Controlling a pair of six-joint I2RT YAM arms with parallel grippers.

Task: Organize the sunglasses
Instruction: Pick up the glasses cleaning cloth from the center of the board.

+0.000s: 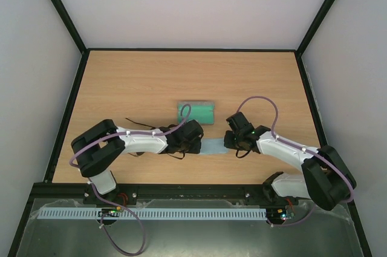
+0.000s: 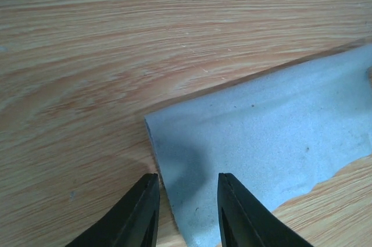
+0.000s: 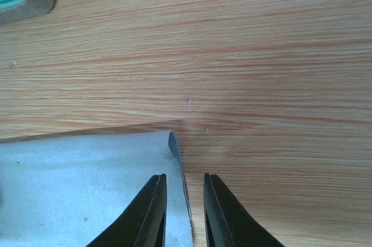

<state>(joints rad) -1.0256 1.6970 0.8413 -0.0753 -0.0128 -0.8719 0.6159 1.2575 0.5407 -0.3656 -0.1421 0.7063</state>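
Open teal-lined grey rectangular case [image 1: 196, 112], contents unclear.
Beside it, light blue square cloth [image 1: 213, 147]; left jaws, right jaws both slightly spread astride its ends.

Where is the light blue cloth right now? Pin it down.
Top view: the light blue cloth lies on the table between the left end effector and the right end effector, just nearer the arm bases than the green-lined case.

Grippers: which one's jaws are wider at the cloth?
The left gripper; its fingers straddle the cloth corner with a wider gap than the right gripper.
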